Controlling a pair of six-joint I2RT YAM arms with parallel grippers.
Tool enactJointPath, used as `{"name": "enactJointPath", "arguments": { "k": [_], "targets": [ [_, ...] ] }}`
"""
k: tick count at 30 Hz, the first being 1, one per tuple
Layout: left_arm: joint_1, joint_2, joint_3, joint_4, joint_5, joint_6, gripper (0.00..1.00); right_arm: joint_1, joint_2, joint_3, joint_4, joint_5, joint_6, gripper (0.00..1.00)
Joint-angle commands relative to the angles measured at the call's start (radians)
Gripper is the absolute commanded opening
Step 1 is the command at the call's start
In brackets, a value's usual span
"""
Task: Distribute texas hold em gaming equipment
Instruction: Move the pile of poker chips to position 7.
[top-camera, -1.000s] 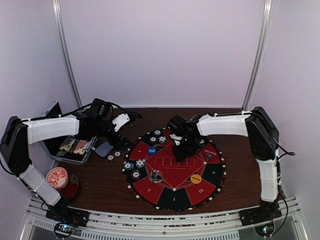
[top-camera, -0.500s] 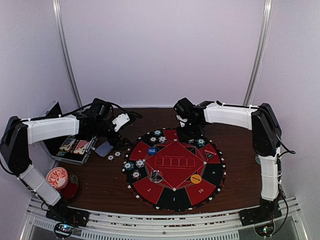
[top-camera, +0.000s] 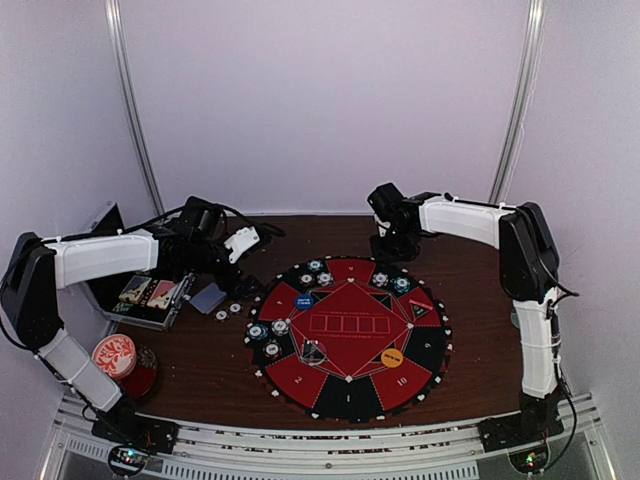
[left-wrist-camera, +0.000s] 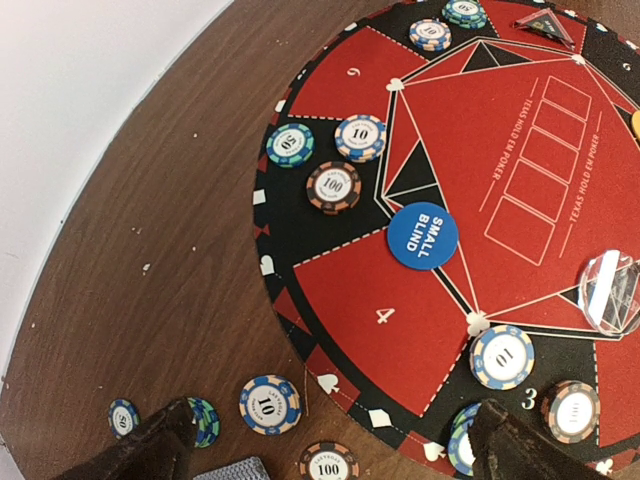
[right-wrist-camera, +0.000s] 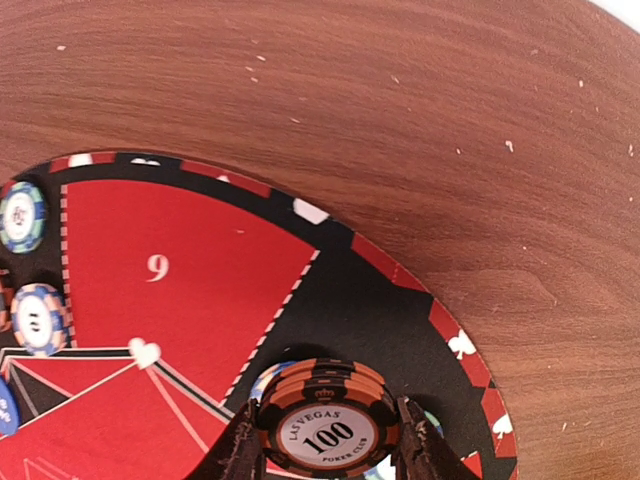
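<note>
Right wrist view: right gripper (right-wrist-camera: 330, 450) clenched on a brown 100-chip stack (right-wrist-camera: 325, 418), seemingly just above the mat's (right-wrist-camera: 180, 260) black wedge beside sector 9. Farther left, left gripper (left-wrist-camera: 335, 428) gapes wide over loose chips (left-wrist-camera: 270, 403) by the mat's rim.

Brown chip stack (right-wrist-camera: 328, 415) clamped; other chips (left-wrist-camera: 360, 138) flat.

Held the left arm (top-camera: 100, 258) stretched low from its base toward the middle, wrist tipped downward, left gripper (left-wrist-camera: 335, 445) facing down with fingers (left-wrist-camera: 150, 445) spread fully wide. Held the right arm (top-camera: 460, 220) raised at the elbow, forearm reaching inward at the far side, right gripper (right-wrist-camera: 330, 440) pointing down, fingers (right-wrist-camera: 238, 450) pinched on a stack of poker chips (right-wrist-camera: 325, 392).
</note>
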Motion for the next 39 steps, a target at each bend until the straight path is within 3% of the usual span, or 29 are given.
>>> {"name": "enactJointPath", "arguments": {
  "k": [1, 27, 39],
  "targets": [
    [0.006, -0.019, -0.006, 0.034, 0.016, -0.003, 0.98, -0.023, 0.023, 0.003, 0.021, 0.012, -0.001, 0.11],
    [0.006, -0.005, -0.011, 0.042, 0.014, 0.0, 0.98, -0.079, 0.094, -0.016, 0.042, -0.017, -0.029, 0.12],
    [0.006, -0.001, -0.009, 0.039, 0.017, -0.002, 0.98, -0.079, 0.1, -0.006, 0.033, -0.02, -0.036, 0.29]
  ]
}}
